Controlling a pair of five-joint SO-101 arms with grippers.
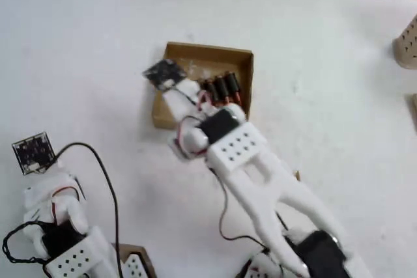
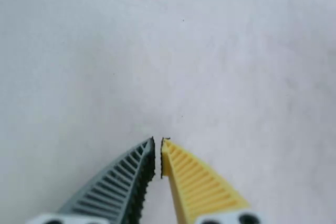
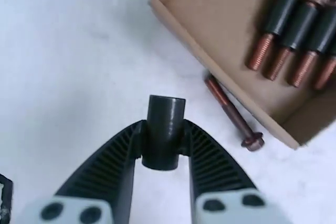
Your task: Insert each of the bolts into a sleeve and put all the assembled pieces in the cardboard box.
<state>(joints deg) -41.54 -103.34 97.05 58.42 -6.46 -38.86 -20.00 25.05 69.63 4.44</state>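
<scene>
Right gripper (image 3: 164,127): clamped on 1 black sleeve (image 3: 167,111), both black fingers (image 3: 118,156) pressing its sides, and the sleeve's end sticks out past the tips. I see it held above the white table (image 3: 68,40), just outside the cardboard box (image 3: 210,3).

1 bare copper bolt (image 3: 231,111) lies flat on the table, just beside the box's outer wall and roughly along it. I cannot tell if it touches the wall.

Inside the box, 4 assembled pieces (image 3: 283,24) lie side by side against 1 wall, each with a black sleeve near the head and copper thread poking out. The last 1 is cut off at the frame edge.

In the high view the right arm (image 1: 260,180) stretches from the near edge up to the box (image 1: 208,50), with the row of pieces (image 1: 221,88) just past its wrist.

Left gripper (image 2: 157,144): together, the grey finger (image 2: 123,182) and yellow finger (image 2: 197,182) with only a thin slit between the tips, nothing in them, bare table (image 2: 168,51) below. The left arm (image 1: 55,219) sits at the near left corner, well apart from the box.

1 beige perforated object (image 1: 407,43) is at the far right edge.
</scene>
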